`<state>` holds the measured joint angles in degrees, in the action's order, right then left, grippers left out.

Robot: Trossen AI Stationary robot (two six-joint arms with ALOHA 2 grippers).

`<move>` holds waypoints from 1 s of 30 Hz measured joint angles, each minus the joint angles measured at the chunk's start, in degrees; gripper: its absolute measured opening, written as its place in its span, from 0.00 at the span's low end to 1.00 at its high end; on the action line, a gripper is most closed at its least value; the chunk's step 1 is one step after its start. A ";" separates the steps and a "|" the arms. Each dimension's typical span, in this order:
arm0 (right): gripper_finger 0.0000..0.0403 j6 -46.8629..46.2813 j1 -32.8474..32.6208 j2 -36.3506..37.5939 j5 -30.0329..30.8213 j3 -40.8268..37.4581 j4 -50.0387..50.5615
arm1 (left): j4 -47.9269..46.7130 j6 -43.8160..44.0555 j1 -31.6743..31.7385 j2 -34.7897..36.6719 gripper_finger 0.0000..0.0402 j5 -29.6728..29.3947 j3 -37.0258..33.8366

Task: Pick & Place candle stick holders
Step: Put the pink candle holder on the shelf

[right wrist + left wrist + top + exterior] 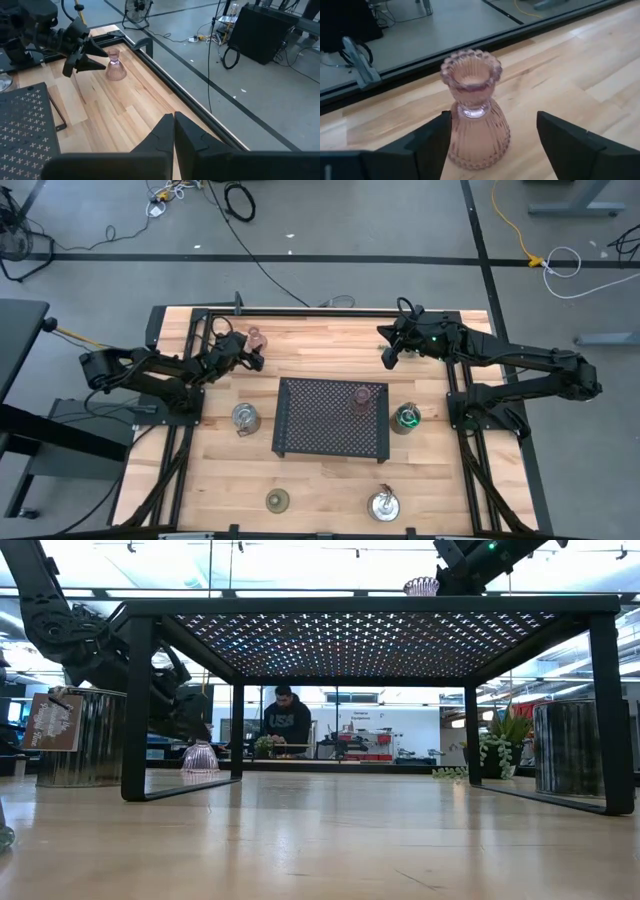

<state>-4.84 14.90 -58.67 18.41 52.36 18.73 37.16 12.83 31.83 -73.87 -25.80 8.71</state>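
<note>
Two pink candle stick holders for you: one (254, 338) stands on the bench's far-left part between your left tool's (252, 356) spread fingers, ungripped, one (361, 398) on the black tray (310, 425); right tool (388, 354) hovers pressed together.
</note>
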 joint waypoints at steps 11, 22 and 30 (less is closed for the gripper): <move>0.03 0.13 0.00 0.00 -0.02 0.00 -0.32 | 3.34 -0.01 4.11 0.02 0.73 3.89 2.19; 0.03 -0.07 0.00 0.00 -0.02 0.00 -0.32 | -0.95 -0.40 4.11 -0.04 0.73 4.66 3.48; 0.03 -0.31 0.00 0.00 -0.04 0.00 -0.36 | -0.75 0.28 4.11 -0.29 0.73 5.38 3.48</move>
<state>-5.15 14.90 -58.67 18.37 52.36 18.37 36.41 13.11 35.94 -74.16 -20.42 12.19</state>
